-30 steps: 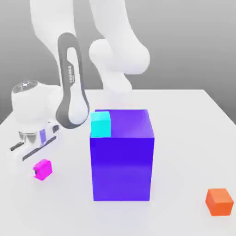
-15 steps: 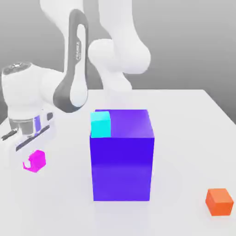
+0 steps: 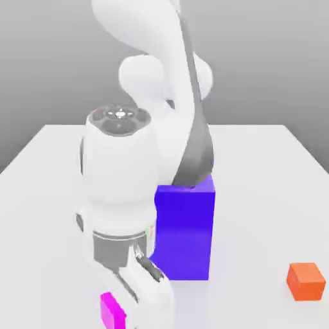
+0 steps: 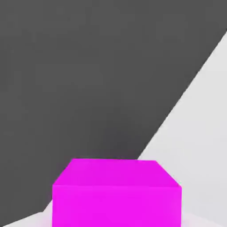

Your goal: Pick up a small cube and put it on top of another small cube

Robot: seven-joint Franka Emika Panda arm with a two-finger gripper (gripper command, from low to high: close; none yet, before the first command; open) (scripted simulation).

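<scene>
Claw (image 3: 122, 308) clamped tight on the small magenta cube (image 3: 112, 309), which we see sitting right at the hand in the hand view (image 4: 116, 195), low near the exterior view's bottom edge. We read this as the carry step: cube grasped, in transit. The arm (image 3: 122, 186) stands in front of the big blue-violet block (image 3: 186, 231), covering its left part and most of its top. We judge the next move is bringing the cube squarely over its target cube, lowering onto it, then releasing. Count: 1 magenta cube, 1 blue-violet block, 1 orange cube (image 3: 306, 281) well apart on the table (image 3: 270, 167).
</scene>
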